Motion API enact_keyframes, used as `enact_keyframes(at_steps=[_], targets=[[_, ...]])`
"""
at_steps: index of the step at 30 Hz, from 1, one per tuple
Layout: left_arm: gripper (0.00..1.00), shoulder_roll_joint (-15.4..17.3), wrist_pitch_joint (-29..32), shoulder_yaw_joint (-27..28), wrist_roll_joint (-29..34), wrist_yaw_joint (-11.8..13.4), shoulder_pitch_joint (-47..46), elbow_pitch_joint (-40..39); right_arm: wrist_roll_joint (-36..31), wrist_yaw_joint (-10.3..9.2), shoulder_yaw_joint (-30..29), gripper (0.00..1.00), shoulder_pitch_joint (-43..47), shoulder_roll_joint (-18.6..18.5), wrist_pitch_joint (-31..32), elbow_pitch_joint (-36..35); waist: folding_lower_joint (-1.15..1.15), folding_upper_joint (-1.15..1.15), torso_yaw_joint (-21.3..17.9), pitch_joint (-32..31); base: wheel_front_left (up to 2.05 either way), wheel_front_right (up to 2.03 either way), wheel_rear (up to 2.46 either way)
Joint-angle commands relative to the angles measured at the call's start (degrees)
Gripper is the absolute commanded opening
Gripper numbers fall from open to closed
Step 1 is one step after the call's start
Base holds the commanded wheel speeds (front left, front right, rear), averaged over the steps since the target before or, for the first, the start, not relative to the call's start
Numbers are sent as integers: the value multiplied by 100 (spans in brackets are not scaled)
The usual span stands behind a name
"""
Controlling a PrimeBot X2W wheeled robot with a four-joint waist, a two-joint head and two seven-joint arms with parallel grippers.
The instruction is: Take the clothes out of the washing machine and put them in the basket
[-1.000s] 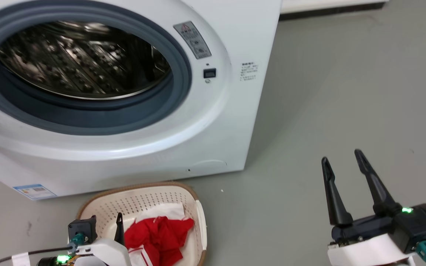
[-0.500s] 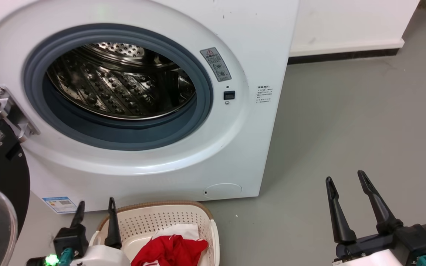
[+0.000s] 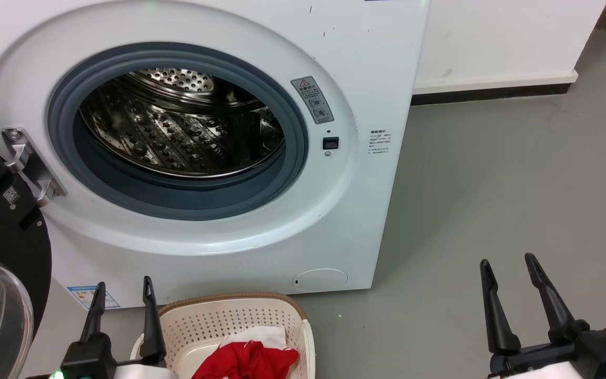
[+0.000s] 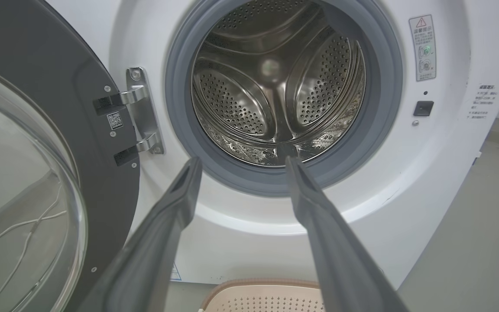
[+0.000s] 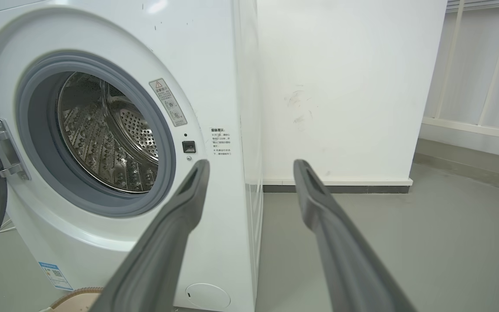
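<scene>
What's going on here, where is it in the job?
A two-armed robot is unloading the washing machine. The door stands open and the drum looks empty from these views. Red clothes lie in the basket on the floor in front of the machine. The left gripper and right gripper are both open and hold nothing.

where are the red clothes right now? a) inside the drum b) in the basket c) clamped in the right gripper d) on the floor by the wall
B: the red clothes lie in the basket in front of the washing machine, whose drum shows bare steel; the left gripper and right gripper are both open, holding nothing.
</scene>
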Motion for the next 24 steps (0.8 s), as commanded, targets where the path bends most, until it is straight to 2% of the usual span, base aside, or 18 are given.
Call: enact_keyframes(at_steps=[1,20,21,24], targets=[[100,-10,-14,3,24,31,73,-47,46,-4,-16,100,75,2,-11,17,0,0,-4,-6,0,0,0],[100,-58,-15,52,-28,-70,136,122,145,-4,-39,100,108,2,-11,88,0,0,-22,-20,0,0,0],[0,-49,1,51,-8,-63,100,139,128,0,-38,0,60,2,0,109,1,0,-23,-20,0,0,0],[0,-68,36,53,-14,-64,123,309,135,0,-24,0,87,3,7,261,1,0,-23,-20,0,0,0]])
